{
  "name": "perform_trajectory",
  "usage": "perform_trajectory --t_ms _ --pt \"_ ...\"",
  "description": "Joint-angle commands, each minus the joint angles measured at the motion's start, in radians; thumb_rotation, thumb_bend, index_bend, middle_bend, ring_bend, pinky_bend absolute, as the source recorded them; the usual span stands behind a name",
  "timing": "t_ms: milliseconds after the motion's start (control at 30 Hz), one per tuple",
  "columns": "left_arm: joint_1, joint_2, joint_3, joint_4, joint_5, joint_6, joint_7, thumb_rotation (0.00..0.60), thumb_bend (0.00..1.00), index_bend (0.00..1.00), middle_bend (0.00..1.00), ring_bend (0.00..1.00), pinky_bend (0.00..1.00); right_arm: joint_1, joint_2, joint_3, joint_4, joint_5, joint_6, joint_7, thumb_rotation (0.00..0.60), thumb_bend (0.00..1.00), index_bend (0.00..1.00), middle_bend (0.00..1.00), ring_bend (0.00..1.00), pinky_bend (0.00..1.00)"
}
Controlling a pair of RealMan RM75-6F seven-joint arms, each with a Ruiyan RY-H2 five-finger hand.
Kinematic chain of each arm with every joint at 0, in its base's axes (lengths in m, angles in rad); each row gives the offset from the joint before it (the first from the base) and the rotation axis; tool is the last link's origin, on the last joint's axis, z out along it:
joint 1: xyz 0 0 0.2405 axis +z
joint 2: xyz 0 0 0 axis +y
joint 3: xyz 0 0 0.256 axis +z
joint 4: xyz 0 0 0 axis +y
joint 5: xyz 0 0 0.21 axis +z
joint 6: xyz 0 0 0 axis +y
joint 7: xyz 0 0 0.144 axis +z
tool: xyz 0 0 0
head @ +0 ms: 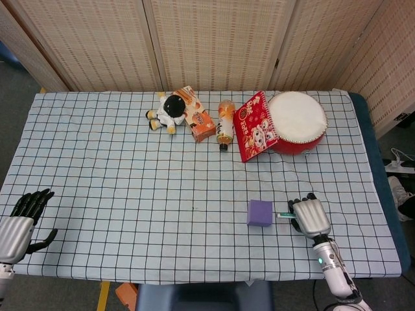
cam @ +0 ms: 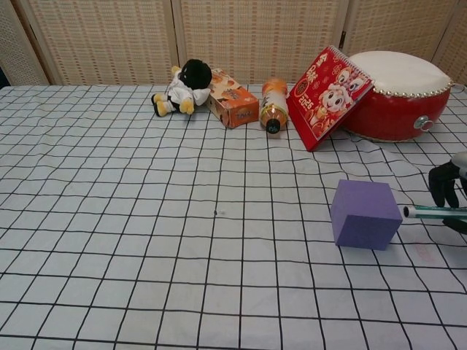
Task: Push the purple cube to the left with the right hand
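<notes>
The purple cube sits on the checked tablecloth, right of centre near the front. My right hand is just right of the cube, palm down, fingers curled around a green-and-white pen. The pen's tip points left and nearly reaches the cube's right face. I cannot tell whether it touches. My left hand hovers over the table's front left corner with its fingers spread, holding nothing. It shows only in the head view.
Along the back stand a plush toy, an orange box, a lying orange bottle, a red calendar and a red drum. The cloth to the left of the cube is bare.
</notes>
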Motion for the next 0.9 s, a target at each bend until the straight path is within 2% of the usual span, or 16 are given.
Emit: perform_trajectory --t_ms 33,467,900 --pt "0.000 0.002 0.001 0.000 0.002 0.001 -0.003 0.600 0.36 0.00 0.00 0.00 0.02 0.030 -0.035 0.016 -0.006 0.019 -0.020 -0.051 0.600 0.46 0.94 0.81 0.53 0.30" --pt "0.000 0.007 0.006 0.003 0.010 0.002 -0.020 0.600 0.37 0.00 0.00 0.00 0.02 0.120 -0.140 0.073 0.002 0.111 -0.059 -0.174 0.600 0.46 0.94 0.81 0.53 0.30" --pt "0.001 0.011 0.004 0.007 0.009 0.005 -0.040 0.600 0.36 0.00 0.00 0.00 0.02 0.207 -0.230 0.091 0.010 0.162 -0.092 -0.238 0.600 0.46 0.94 0.81 0.53 0.30"
